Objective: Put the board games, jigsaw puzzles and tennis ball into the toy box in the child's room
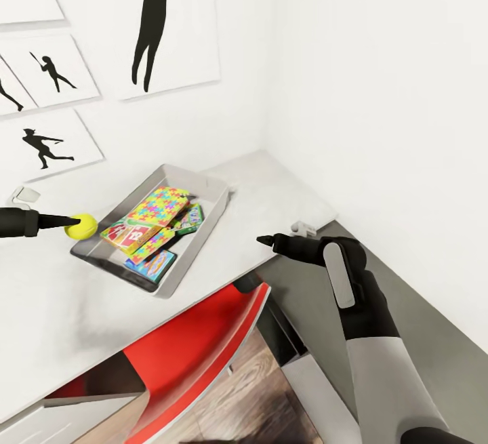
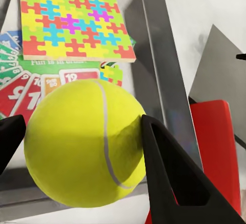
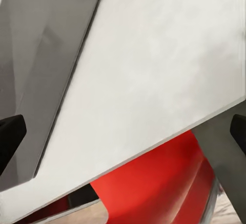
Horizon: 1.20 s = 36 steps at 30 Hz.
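My left gripper is shut on the yellow tennis ball and holds it over the left rim of the grey toy box on the table. In the left wrist view the ball sits between both black fingers, above the box's contents. Inside lie a bright jigsaw puzzle, a second jigsaw, the SKIP-BO board game, a white-and-green board game and a blue board game. My right gripper hangs open and empty over the table's right edge.
A red chair is tucked under the table's front edge. The lower dark grey section lies beneath my right arm. White walls with silhouette pictures close the corner.
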Tool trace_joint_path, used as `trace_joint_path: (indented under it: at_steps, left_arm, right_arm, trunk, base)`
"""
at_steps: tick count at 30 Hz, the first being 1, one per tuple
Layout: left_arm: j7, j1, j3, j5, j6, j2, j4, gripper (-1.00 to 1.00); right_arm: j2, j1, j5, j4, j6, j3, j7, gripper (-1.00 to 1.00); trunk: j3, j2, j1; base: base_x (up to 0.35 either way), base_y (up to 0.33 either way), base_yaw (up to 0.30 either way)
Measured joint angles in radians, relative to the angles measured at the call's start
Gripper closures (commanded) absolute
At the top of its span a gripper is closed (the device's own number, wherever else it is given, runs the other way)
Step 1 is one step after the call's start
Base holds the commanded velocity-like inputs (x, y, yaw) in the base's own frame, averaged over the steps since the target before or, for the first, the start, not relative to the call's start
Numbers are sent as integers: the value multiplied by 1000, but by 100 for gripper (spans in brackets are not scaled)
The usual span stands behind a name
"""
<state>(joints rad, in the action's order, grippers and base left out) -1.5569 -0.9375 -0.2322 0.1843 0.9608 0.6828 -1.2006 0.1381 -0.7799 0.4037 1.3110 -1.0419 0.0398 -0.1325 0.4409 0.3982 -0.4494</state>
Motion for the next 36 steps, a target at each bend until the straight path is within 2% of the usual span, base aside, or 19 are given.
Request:
trace_joint_path:
  at_steps: [19,21,27,36]
  left_arm:
    - [9,0,10,2,1,-3,0,100]
    - [24,0,13,2,1,-7,0,100]
    - [122,0,13,1,1,-17,2,100]
    - [165,0,18,3,2,-18,8,100]
  right_arm:
    - [-1,0,0,1,0,0,-1,-100]
    - [-1,0,0,2,0,0,-2,-100]
    - [-1,0,-1,2,0,0,-38,-100]
    - [-1,0,-2,2,0,-1,-49,-100]
  trunk:
    - [0,0,0]
    - [0,0,0]
    - [0,0,0]
    - [0,0,0]
  base:
    - [0,2,0]
    - [0,0,0]
    - [0,0,0]
    - [0,0,0]
